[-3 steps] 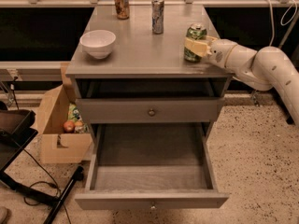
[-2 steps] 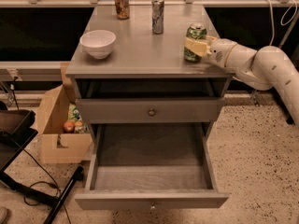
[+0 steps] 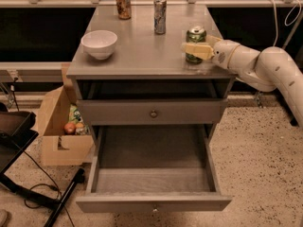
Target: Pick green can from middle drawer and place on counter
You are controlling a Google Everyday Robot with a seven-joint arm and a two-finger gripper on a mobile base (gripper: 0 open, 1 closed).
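The green can [image 3: 196,34] stands upright on the counter [image 3: 142,51], near its right edge. My gripper [image 3: 190,45] reaches in from the right and is open around the can, with one pale finger [image 3: 198,50] across its front and the other hidden behind it. The white arm [image 3: 265,67] stretches off to the right. The middle drawer [image 3: 152,203] is pulled fully open below, and its tray holds nothing.
A white bowl [image 3: 99,43] sits at the counter's left. A copper-brown can [image 3: 123,4] and a slim silver-blue can [image 3: 160,16] stand at the back. The knobbed drawer front [image 3: 152,111] above is closed. A cardboard box [image 3: 59,126] with items stands on the floor at left.
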